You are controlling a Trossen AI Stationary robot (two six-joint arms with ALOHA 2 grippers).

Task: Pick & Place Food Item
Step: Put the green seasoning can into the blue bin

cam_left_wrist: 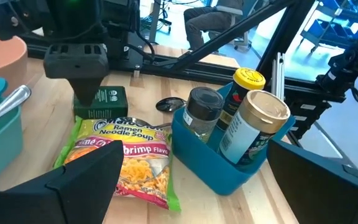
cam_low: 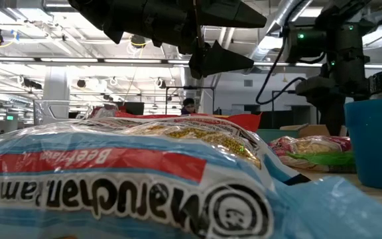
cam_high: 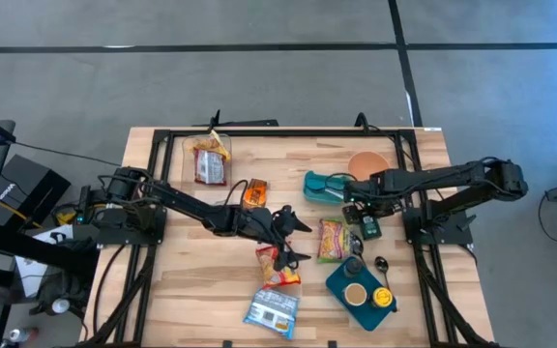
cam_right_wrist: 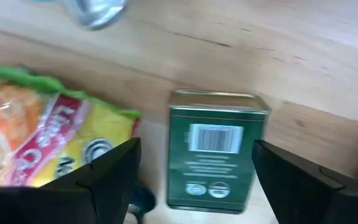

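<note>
A small dark green box lies flat on the wooden table, to the right of a yellow-and-green shrimp ramen packet. My right gripper hangs over the box, pointing down. It is open, with one finger on either side of the box and a gap only at the left side. From the left wrist view the box shows under that gripper. My left gripper is open at mid-table, nearly level, facing the ramen packet, with nothing between its fingers.
A blue bin with jars and a yellow-lidded bottle stands near the front right, a black spoon beside it. A teal container and pink bowl sit behind the box. Other packets lie left of centre.
</note>
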